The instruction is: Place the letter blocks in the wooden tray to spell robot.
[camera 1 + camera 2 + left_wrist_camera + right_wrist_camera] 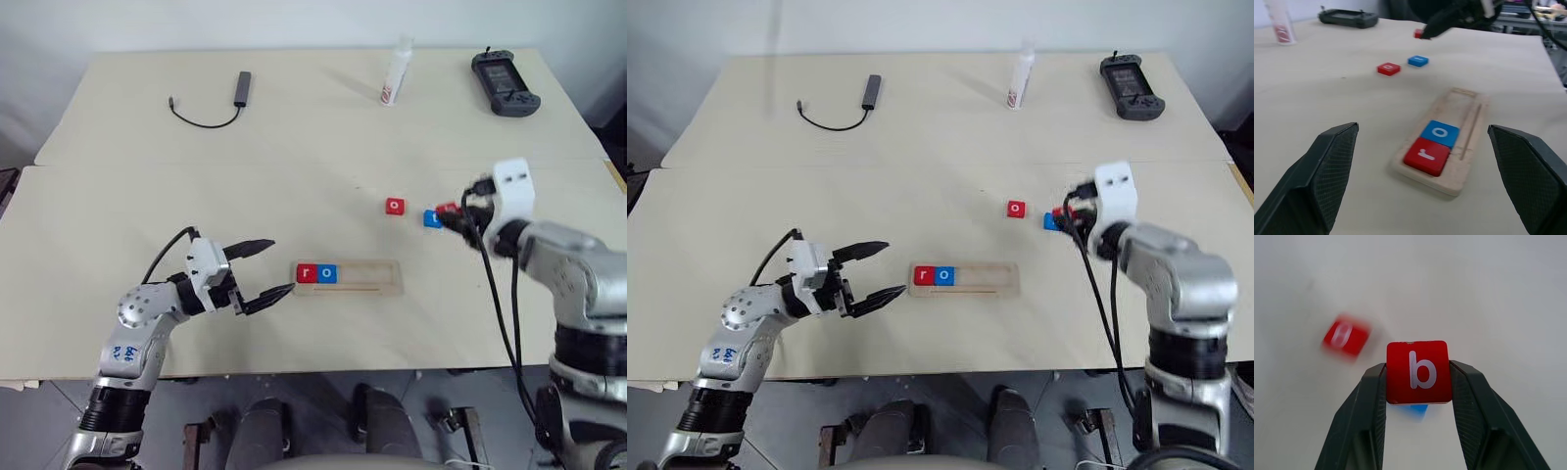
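Note:
The wooden tray (pixel 372 279) lies near the table's front middle, with a red "r" block (pixel 307 273) and a blue "o" block (pixel 327 273) side by side at its left end. My left gripper (pixel 282 265) hovers open just left of the tray, pointing at it. My right gripper (pixel 451 217) is shut on a red "b" block (pixel 1418 372), lifted off the table at the right. Under it on the table lies a blue "t" block (pixel 431 219). A red "o" block (pixel 394 206) lies to that one's left.
At the back of the table are a black cable with a small hub (pixel 235 93), a white bottle (pixel 396 73) and a black handheld controller (pixel 504 82). A seam (pixel 196 164) crosses the tabletop. The table's front edge runs just behind my left arm.

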You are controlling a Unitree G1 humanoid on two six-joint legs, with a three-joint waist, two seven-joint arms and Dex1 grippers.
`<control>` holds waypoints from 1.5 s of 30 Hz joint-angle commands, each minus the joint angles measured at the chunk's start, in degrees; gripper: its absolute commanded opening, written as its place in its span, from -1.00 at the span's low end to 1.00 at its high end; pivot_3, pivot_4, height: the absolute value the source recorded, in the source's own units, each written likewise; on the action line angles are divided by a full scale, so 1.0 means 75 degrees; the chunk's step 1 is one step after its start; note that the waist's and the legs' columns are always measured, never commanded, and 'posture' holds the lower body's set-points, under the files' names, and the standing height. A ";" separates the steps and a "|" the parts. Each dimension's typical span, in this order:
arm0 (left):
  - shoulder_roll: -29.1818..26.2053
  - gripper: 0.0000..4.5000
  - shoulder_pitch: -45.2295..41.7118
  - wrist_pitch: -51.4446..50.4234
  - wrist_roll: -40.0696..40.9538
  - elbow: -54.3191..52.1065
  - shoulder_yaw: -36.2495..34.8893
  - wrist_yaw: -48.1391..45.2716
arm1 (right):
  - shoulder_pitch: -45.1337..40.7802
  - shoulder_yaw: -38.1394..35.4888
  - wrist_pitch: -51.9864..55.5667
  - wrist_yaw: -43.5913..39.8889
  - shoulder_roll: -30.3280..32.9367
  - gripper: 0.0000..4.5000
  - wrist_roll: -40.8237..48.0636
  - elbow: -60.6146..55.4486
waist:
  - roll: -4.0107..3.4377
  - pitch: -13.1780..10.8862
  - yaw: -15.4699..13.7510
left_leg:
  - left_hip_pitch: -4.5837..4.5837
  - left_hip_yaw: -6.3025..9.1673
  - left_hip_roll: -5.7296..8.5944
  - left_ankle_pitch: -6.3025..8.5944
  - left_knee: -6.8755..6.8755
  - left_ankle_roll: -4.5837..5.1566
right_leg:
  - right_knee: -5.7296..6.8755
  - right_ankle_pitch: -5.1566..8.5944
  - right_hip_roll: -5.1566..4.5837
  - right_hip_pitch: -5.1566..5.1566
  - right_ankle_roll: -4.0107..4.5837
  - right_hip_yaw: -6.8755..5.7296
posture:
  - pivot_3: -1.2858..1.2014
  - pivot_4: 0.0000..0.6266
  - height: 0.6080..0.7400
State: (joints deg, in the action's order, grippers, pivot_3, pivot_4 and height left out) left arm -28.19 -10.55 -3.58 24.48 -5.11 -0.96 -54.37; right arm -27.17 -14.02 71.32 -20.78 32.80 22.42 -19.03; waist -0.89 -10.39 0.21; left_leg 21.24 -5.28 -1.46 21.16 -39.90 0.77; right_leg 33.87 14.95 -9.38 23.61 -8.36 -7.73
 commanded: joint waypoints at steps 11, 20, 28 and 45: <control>-0.0347 1.00 -0.0594 0.0156 0.0027 0.0490 -0.0053 -0.0903 | 0.2134 -0.0737 0.1194 0.1412 -0.2485 0.29 0.0132 -0.3137 | 0.0004 0.0004 0.0002 | -0.0005 -0.0010 -0.0012 0.0008 -0.0011 -0.0005 | 0.0007 -0.0001 0.0019 0.0006 0.0001 0.0023 | 0.03 -0.52 1.00; -0.0572 1.00 -0.0292 0.0157 0.0029 0.0174 -0.0227 -0.0885 | 0.2017 -0.0776 -0.0976 -0.1795 0.0911 0.99 0.0624 -0.1530 | 0.0005 0.0003 -0.0004 | -0.0004 -0.0012 -0.0009 0.0017 -0.0010 0.0009 | -0.0001 -0.0002 0.0018 0.0007 0.0000 0.0025 | 0.03 -0.52 1.00; -0.0737 1.00 -0.0218 0.0427 -0.0023 0.0037 -0.0184 -0.1079 | 0.1730 0.0710 -0.5737 -0.6655 0.2870 0.99 0.0116 0.1840 | 0.0023 -0.0007 0.0001 | -0.0014 -0.0021 -0.0013 0.0021 -0.0012 0.0010 | -0.0013 -0.0005 0.0021 -0.0006 -0.0006 0.0024 | 0.03 -0.52 1.00; -0.0991 1.00 0.0355 0.0254 0.0043 -0.0539 -0.0463 -0.0762 | -0.0426 0.2791 -0.9149 -0.8193 0.2144 0.28 -0.1667 0.5805 | 0.0024 -0.0008 -0.0004 | -0.0020 -0.0019 -0.0019 0.0019 -0.0031 0.0006 | -0.0005 -0.0006 0.0021 -0.0016 -0.0007 0.0017 | 0.03 -0.52 1.00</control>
State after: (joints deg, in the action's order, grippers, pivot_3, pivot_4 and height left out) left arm -35.15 -7.98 -2.00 24.35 -6.96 -3.48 -60.23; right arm -30.41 6.26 3.97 -81.32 49.37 10.55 23.54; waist -0.71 -10.45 0.18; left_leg 21.09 -5.42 -1.61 21.30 -40.13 0.81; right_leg 33.83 14.91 -9.23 23.49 -8.41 -7.61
